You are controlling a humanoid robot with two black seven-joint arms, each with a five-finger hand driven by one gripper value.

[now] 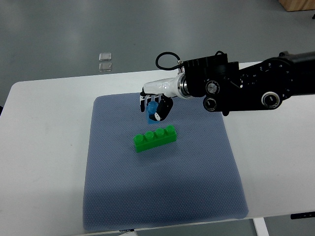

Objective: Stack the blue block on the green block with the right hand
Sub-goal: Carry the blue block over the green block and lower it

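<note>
1. Blue block (152,113) is sitting in the upper middle of the frame, held at the far part of the blue-grey mat (162,196), and only part of it is showing between the fingers of the right hand (155,103).
2. Right hand's fingers are curling down around the blue block and gripping it, with a dark fingertip pressing its right side and white fingers closing over its top and left side; whether the block is resting on the mat or lifted just clear of it cannot be told.
3. Right arm (246,88), black and bulky, is reaching in from the right edge of the frame across the upper part of the white table (44,147), with a black cable looping above its wrist.
4. Green block (155,137), a long brick with four studs, is lying on the mat near the centre of the frame, tilting slightly so its right end is sitting higher in the picture; it is lying just below the blue block and apart from it.
5. Two small clear packets (105,61) are lying on the grey floor in the upper left, beyond the table's far edge.
</note>
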